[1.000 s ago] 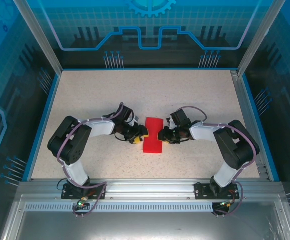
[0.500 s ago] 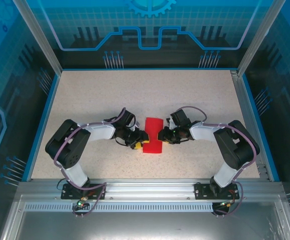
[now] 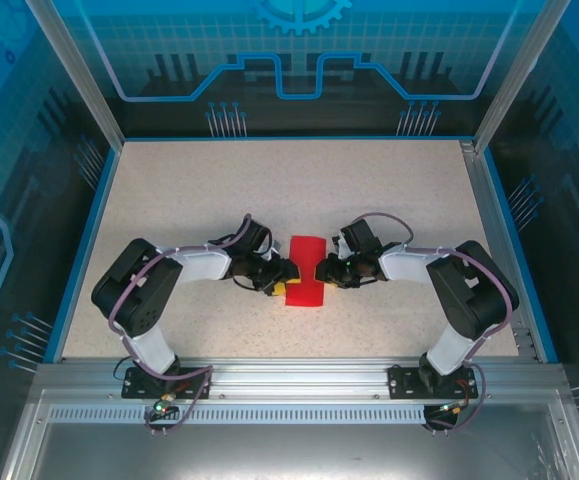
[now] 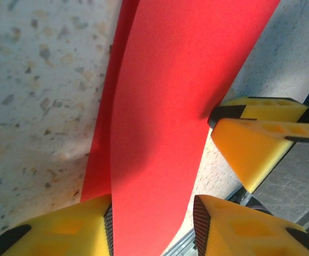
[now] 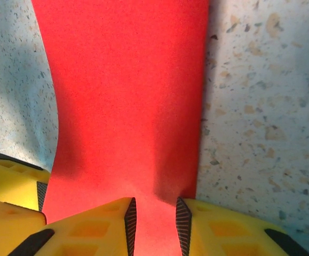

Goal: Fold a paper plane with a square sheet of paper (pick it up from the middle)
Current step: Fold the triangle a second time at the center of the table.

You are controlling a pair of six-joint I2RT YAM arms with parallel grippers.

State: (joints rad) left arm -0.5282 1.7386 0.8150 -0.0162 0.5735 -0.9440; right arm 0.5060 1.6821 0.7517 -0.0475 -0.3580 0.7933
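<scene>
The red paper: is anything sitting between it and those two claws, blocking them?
Nothing visible stands in the way. The red paper already runs between the fingers of the left claw, and the right claw is part open at its opposite edge. Around it the speckled table is bare.

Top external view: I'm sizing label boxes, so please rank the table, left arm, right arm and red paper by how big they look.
1. table, largest
2. left arm and right arm: they look alike, so unranked
3. red paper, smallest
</scene>
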